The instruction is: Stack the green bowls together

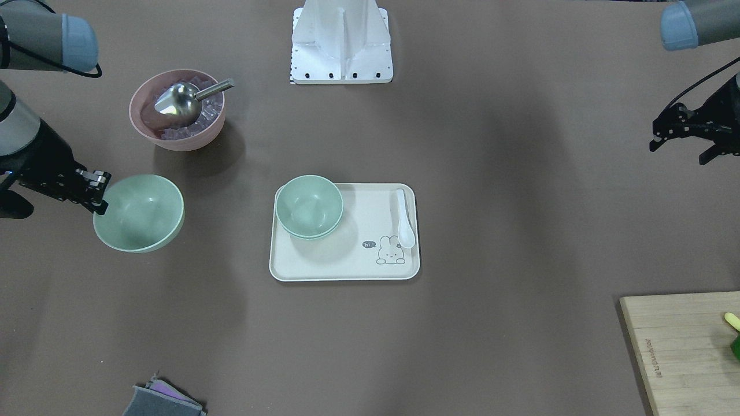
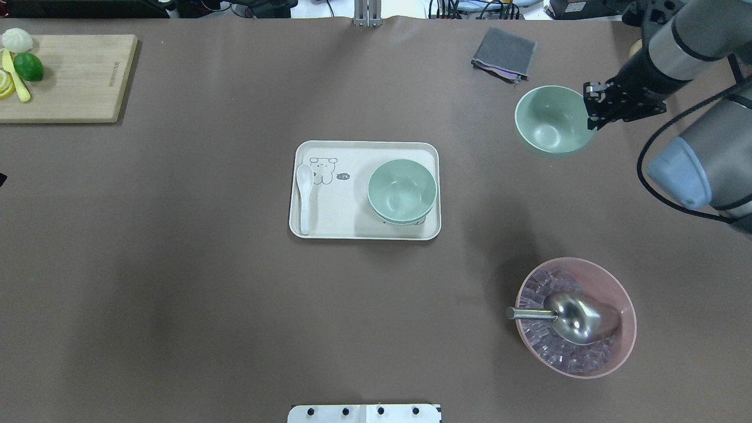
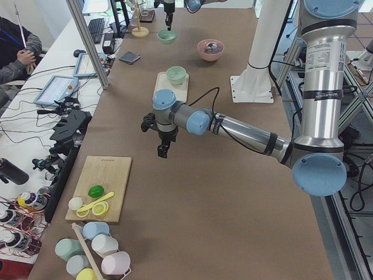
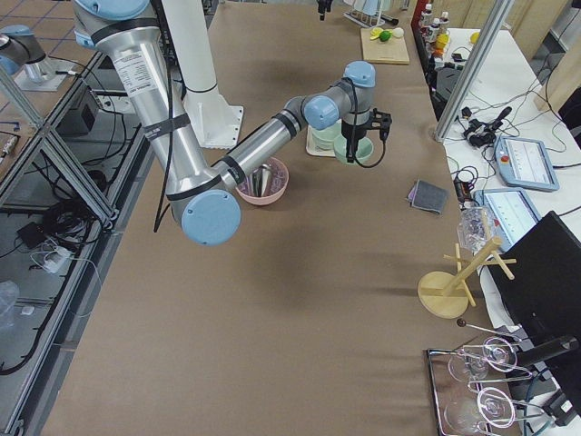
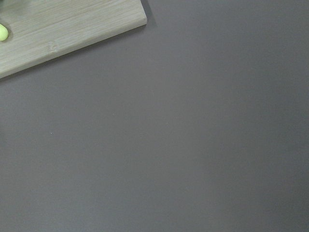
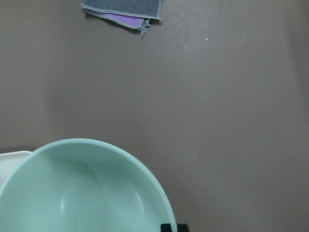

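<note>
One green bowl [image 2: 552,119] hangs well above the table at the far right, and my right gripper [image 2: 590,111] is shut on its right rim. The same green bowl [image 1: 139,212] is at the left in the front view, and its rim fills the bottom of the right wrist view [image 6: 87,188]. Two more green bowls [image 2: 402,191] sit nested on the right half of the cream tray [image 2: 364,230]. My left gripper [image 1: 677,151] hovers open and empty over bare table far to the left, near the cutting board.
A pink bowl [image 2: 611,352] holding ice cubes and a metal scoop [image 2: 578,317] stands near the robot on the right. A white spoon [image 2: 304,197] lies on the tray. A grey cloth [image 2: 504,54] and a wooden cutting board [image 2: 70,76] with fruit lie at the far edge.
</note>
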Action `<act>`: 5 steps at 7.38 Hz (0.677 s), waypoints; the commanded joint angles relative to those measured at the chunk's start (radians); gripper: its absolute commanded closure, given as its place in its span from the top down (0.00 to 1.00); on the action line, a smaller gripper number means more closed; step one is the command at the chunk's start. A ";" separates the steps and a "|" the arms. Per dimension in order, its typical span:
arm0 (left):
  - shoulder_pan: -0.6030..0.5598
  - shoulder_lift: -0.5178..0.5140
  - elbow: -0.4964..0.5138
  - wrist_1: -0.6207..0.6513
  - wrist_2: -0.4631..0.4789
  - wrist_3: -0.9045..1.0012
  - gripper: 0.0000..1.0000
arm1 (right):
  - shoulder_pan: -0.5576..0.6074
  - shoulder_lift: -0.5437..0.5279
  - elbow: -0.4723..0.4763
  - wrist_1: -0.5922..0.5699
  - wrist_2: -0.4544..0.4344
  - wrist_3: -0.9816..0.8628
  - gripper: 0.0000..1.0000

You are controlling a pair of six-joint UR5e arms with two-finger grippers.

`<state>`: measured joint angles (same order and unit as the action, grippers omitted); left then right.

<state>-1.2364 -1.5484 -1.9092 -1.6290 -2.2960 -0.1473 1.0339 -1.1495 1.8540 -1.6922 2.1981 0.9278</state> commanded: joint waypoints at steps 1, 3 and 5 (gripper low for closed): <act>-0.002 0.001 0.001 0.000 0.000 0.000 0.98 | -0.009 0.021 0.001 -0.017 -0.001 0.014 0.00; -0.003 0.001 0.004 0.001 0.001 0.006 0.98 | -0.024 0.033 0.004 -0.017 -0.001 0.046 0.00; -0.064 0.010 0.009 0.011 -0.002 0.078 0.98 | -0.087 0.094 -0.002 -0.017 -0.030 0.161 0.00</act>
<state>-1.2671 -1.5453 -1.9039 -1.6257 -2.2962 -0.1237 0.9859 -1.0908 1.8546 -1.7088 2.1866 1.0232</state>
